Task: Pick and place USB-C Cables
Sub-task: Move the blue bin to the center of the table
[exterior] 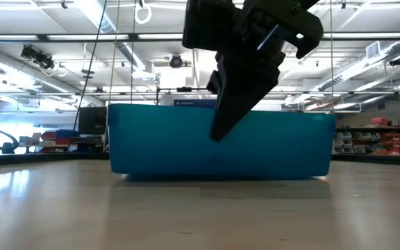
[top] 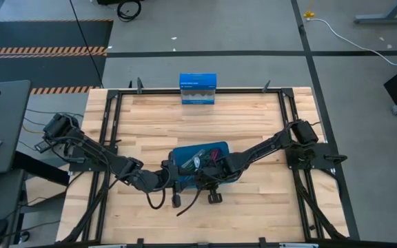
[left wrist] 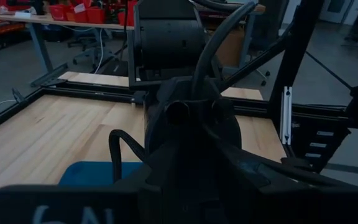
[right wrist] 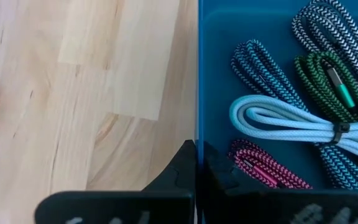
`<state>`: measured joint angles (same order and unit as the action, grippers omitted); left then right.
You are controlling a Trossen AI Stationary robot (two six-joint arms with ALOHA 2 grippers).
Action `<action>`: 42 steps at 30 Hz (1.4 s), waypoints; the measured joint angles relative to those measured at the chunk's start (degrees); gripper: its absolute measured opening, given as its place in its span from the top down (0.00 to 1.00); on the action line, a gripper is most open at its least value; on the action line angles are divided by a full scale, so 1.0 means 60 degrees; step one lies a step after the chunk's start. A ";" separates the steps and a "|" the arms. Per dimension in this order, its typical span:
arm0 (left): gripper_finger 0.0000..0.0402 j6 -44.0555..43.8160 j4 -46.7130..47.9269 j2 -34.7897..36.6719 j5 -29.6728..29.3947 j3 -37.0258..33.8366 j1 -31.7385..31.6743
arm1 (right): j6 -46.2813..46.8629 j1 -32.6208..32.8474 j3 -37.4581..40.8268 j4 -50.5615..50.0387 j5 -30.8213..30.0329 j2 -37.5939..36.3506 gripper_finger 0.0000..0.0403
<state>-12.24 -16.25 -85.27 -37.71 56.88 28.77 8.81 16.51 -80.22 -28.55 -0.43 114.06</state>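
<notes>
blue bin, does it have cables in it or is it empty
Not empty: the blue bin holds bundled braided cables, including a pale silver-blue cable, a green one and a maroon one.

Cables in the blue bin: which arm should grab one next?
Right, likely. The right gripper sits shut at the blue bin wall, cables just beyond. The left gripper is outside the bin.

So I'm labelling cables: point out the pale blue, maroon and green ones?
pale blue cable (right wrist: pixel 278 115): right wrist view, looped end.
maroon cable (right wrist: pixel 267 168): right wrist view, mid-bundle.
green cable (right wrist: pixel 319 78): right wrist view, braided loop.

Grey floor (top: pixel 253 34), striped hazard tape (top: pixel 40 50), red bins (left wrist: pixel 73 11).
</notes>
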 joint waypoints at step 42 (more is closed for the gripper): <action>0.74 -0.3226 0.6520 0.1190 -0.2122 0.0004 0.0379 | 0.0278 -0.1102 -0.0033 0.0083 -0.1156 0.0058 0.99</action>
<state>-31.59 22.87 -78.13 -50.44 56.90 31.05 10.49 9.90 -80.42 -28.05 -7.36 114.41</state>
